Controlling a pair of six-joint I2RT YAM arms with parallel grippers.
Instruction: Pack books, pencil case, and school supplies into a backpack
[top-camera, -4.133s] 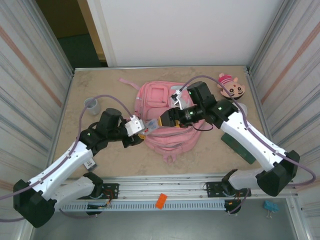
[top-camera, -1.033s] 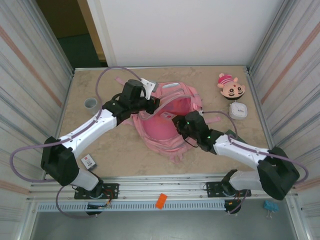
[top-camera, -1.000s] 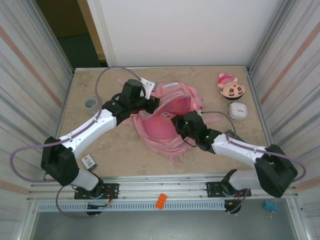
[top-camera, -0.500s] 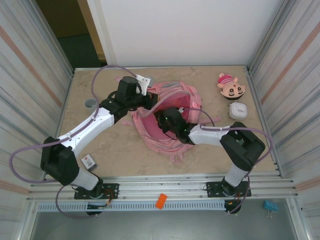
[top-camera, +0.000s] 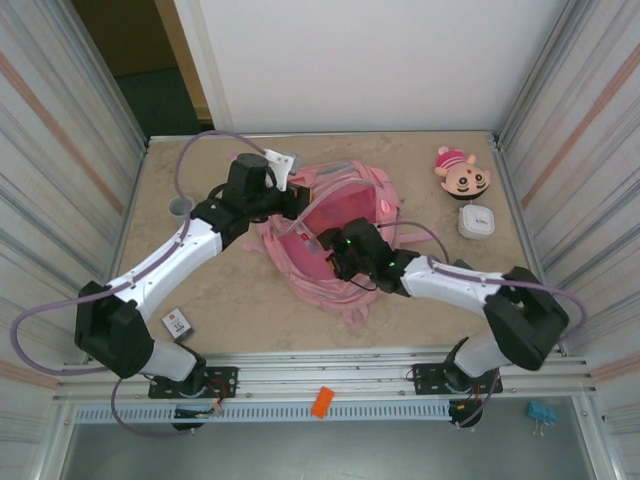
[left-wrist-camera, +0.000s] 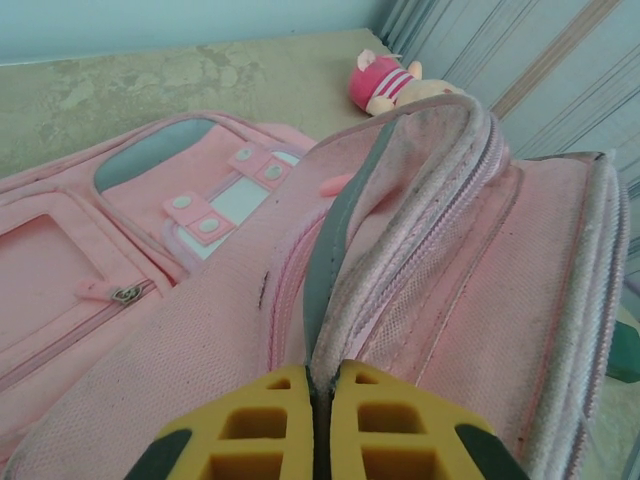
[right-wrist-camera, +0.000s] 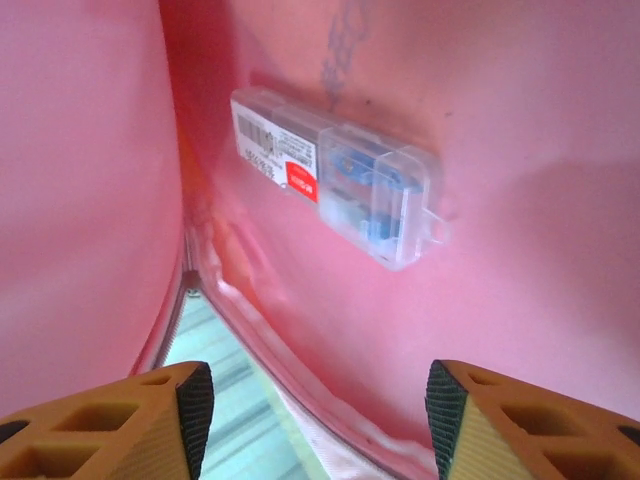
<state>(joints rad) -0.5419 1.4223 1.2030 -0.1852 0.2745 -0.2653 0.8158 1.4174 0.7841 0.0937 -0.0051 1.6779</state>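
The pink backpack (top-camera: 362, 190) lies mid-table with its main compartment held agape. My left gripper (top-camera: 295, 197) is shut on the zip rim (left-wrist-camera: 322, 385) of that opening and lifts it. My right gripper (top-camera: 330, 245) reaches into the mouth and stands open (right-wrist-camera: 315, 410), holding nothing. Just beyond its fingertips a clear stick-like pack of school supplies (right-wrist-camera: 335, 190), with a barcode, a red mark and blue contents, rests on the pink lining (right-wrist-camera: 520, 150). A tiny white square piece with a red mark (top-camera: 177, 322) lies near the left arm's base. The books and pencil case are hidden.
A pink-and-tan plush head (top-camera: 463, 172) and a white rounded-square box (top-camera: 474, 221) sit at the back right. A grey cup (top-camera: 181, 206) stands at the left. Something dark green (left-wrist-camera: 625, 350) lies just right of the backpack. Metal walls close in both sides.
My right gripper has pushed down into the backpack's opening and spread its jaws; the clear pack now lies free on the lining. The left gripper has moved back and lifted the rim.
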